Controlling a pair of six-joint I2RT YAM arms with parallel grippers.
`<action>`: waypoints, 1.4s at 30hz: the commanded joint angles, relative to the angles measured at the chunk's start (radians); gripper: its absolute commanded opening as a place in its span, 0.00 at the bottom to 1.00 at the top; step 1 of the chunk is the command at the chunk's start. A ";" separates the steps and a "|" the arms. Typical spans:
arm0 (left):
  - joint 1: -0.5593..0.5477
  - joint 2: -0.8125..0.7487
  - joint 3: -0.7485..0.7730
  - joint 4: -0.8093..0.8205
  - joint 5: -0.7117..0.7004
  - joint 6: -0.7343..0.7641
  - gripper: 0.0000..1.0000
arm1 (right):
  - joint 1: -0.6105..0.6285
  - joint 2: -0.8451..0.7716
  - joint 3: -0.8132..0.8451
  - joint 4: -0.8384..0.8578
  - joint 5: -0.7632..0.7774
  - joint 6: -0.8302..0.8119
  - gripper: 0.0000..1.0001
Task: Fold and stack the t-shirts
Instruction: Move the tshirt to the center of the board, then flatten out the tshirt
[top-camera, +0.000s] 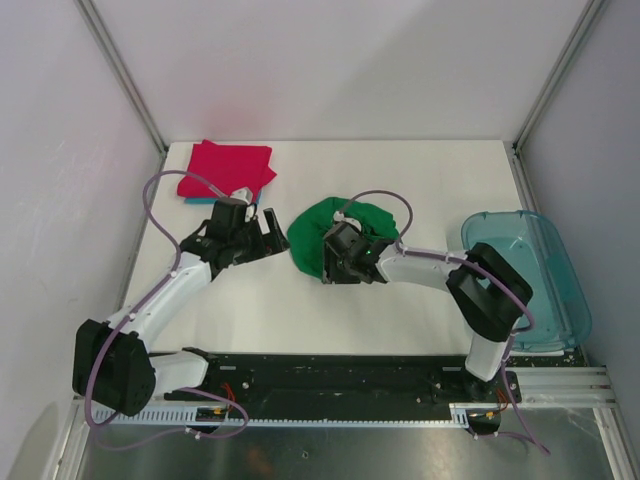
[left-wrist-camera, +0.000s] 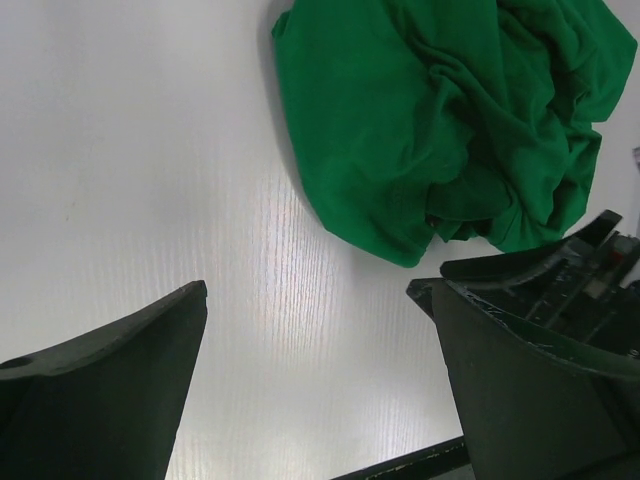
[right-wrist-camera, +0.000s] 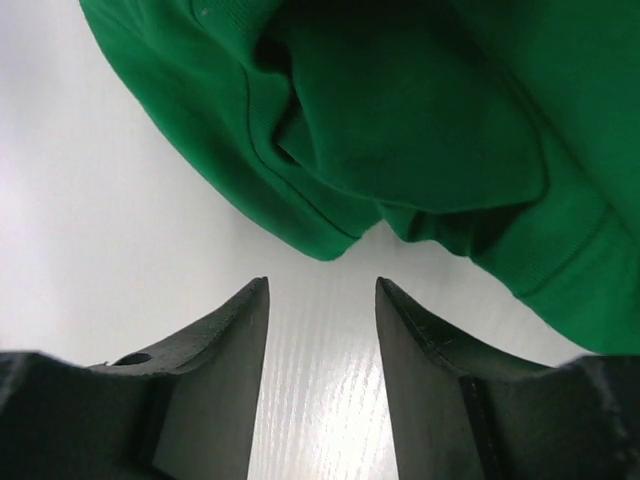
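Note:
A crumpled green t-shirt (top-camera: 322, 228) lies mid-table. In the right wrist view its hem (right-wrist-camera: 300, 200) sits just beyond my right gripper (right-wrist-camera: 322, 282), whose jaws stand partly apart over bare table, holding nothing. Seen from above, the right gripper (top-camera: 333, 268) is at the shirt's near edge. My left gripper (top-camera: 272, 235) hovers just left of the shirt, wide open and empty. In the left wrist view the left gripper (left-wrist-camera: 308, 290) has the green t-shirt (left-wrist-camera: 440, 120) ahead to the right. A folded magenta-red t-shirt (top-camera: 226, 168) rests at the back left on a light blue one (top-camera: 198, 203).
A translucent blue-green plastic bin (top-camera: 575, 300) stands at the table's right edge. White walls with metal posts enclose the back and sides. The black rail (top-camera: 330, 375) with both arm bases runs along the near edge.

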 joint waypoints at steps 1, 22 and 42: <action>0.007 -0.023 -0.004 0.017 0.003 -0.005 0.98 | 0.015 0.055 0.080 0.046 0.007 0.003 0.51; 0.008 -0.028 -0.024 0.018 0.016 0.010 0.98 | 0.105 0.235 0.266 -0.122 0.293 -0.038 0.52; -0.039 -0.027 -0.030 0.039 0.062 0.015 0.95 | -0.123 -0.026 0.699 -0.421 0.362 -0.183 0.00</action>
